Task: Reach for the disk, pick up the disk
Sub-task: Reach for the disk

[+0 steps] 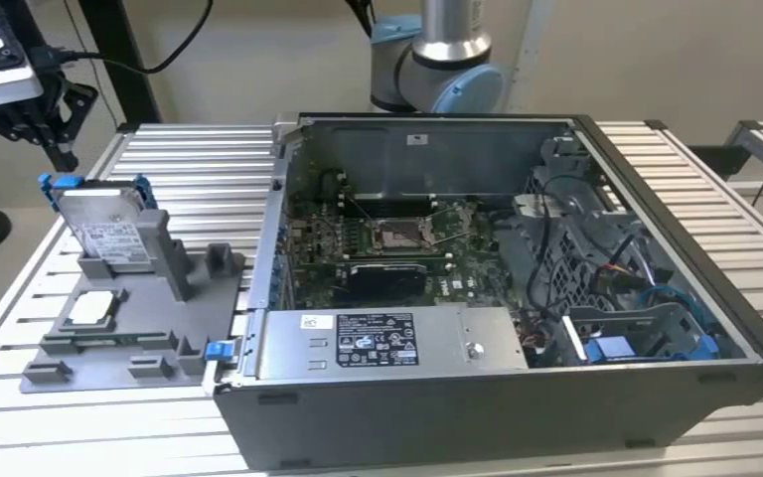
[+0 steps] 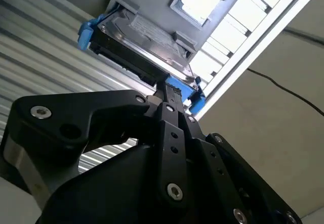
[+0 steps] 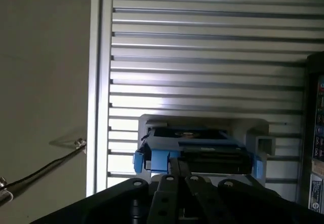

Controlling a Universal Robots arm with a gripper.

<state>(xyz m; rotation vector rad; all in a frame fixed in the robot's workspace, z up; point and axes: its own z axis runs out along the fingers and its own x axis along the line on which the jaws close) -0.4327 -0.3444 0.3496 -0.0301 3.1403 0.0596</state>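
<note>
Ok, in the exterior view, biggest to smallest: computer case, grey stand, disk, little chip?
1. Open black metal computer case.
2. Flat grey plastic stand.
3. Silver-grey rectangular disk with blue rails.
4. Small square silver chip.

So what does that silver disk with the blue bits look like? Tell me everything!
The disk is a flat, silver-grey metal rectangle with a white label on its face and blue plastic rails along its edges. It stands on edge, leaning back a little, slotted into a grey holder on the slatted table, at the exterior view's left. The gripper is close to its top edge.
</note>
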